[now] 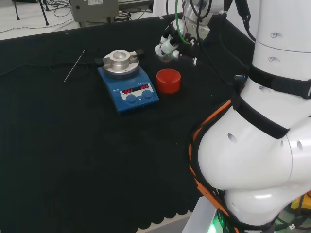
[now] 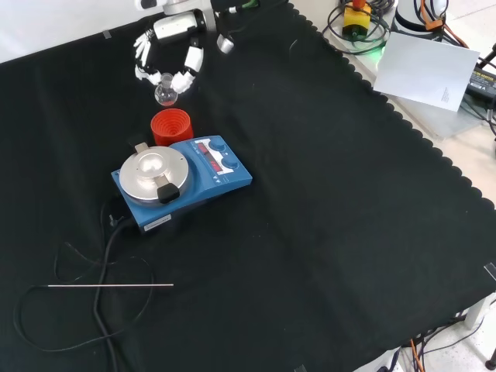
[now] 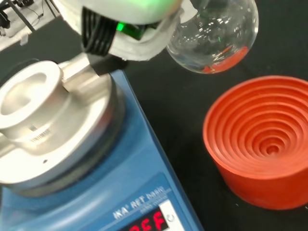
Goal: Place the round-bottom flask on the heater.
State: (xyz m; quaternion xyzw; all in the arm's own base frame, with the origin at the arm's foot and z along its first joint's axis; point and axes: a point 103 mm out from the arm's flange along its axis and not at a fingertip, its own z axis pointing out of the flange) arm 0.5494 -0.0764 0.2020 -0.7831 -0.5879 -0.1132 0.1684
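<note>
Heater [image 3: 53, 115] sits close below; beyond the red stand [image 2: 170, 126], the hand [image 2: 172, 48] seemingly curls round the flask [image 2: 164, 93] neck, lifted clear; thin, slippery glass, best held there.

Even, bright overhead light; black cloth [image 2: 325, 217] shows almost no shadows. Soft highlight on heater [image 2: 152, 173] top plate. Wrist view: flask [image 3: 211, 38] glass carries small glints and red reflection; hand [image 3: 120, 24] blurred, out of focus, green glow on it.
</note>
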